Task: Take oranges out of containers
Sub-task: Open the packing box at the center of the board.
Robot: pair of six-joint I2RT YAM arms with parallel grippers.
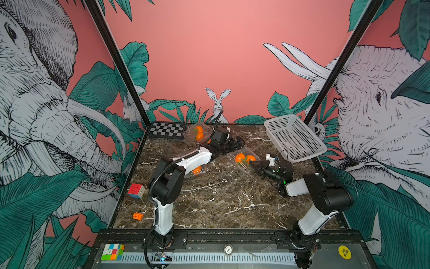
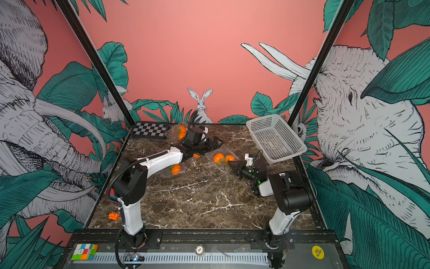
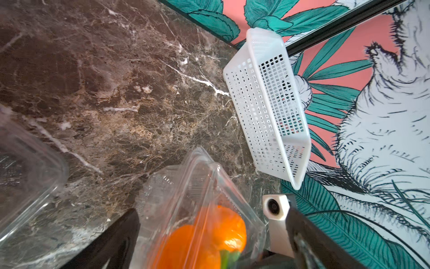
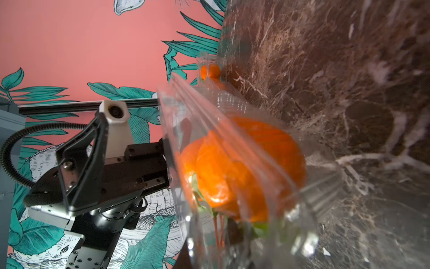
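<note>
A clear container (image 1: 243, 168) lies mid-table with two oranges (image 1: 239, 158) inside, one with green leaves. My right gripper (image 1: 251, 165) meets its near edge, fingers drawn together on the plastic rim. In the right wrist view the container (image 4: 232, 111) fills the front and hides the jaws. My left gripper (image 1: 239, 141) hovers open just behind it. In the left wrist view its black fingers (image 3: 121, 235) stand wide on either side of the container (image 3: 186, 186). A second container (image 1: 192, 135) with two oranges (image 1: 199, 129) sits at the back. Another orange (image 1: 196, 170) shows under the left arm.
A white perforated basket (image 1: 294, 139) leans tilted at the back right corner. A chessboard (image 1: 167, 130) lies at the back left. A Rubik's cube (image 1: 136, 191) and a small orange block (image 1: 137, 216) sit by the left edge. Another clear container (image 3: 28, 177) with oranges lies near the left gripper.
</note>
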